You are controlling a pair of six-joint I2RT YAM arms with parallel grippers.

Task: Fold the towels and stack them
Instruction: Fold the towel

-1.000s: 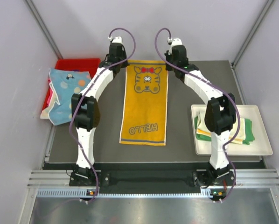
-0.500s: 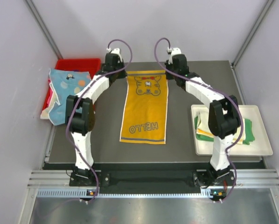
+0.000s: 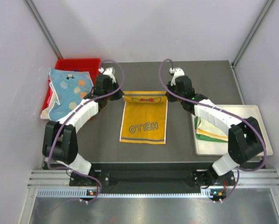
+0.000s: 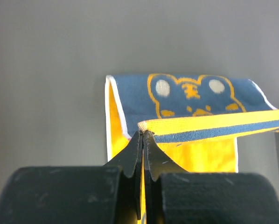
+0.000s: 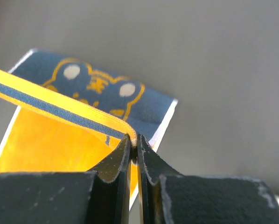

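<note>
The orange-yellow "HELLO" towel (image 3: 144, 125) lies on the dark mat, its far end lifted and drawn toward the near end. My left gripper (image 3: 123, 97) is shut on the towel's far left corner (image 4: 146, 127). My right gripper (image 3: 167, 97) is shut on its far right corner (image 5: 130, 138). Both wrist views show the blue underside with the tiger face (image 4: 188, 95) (image 5: 100, 86) curling under the held edge. A light blue dotted towel (image 3: 65, 93) hangs over the red bin. Folded green and yellow towels (image 3: 223, 129) lie on the white tray.
The red bin (image 3: 76, 63) stands at the far left corner. The white tray (image 3: 263, 147) sits at the right edge of the dark mat (image 3: 177, 149). Grey walls close in the back and sides.
Both grippers have pulled the towel's far edge toward the near side, folding the tiger-face end over. The visible towel is now much shorter.
</note>
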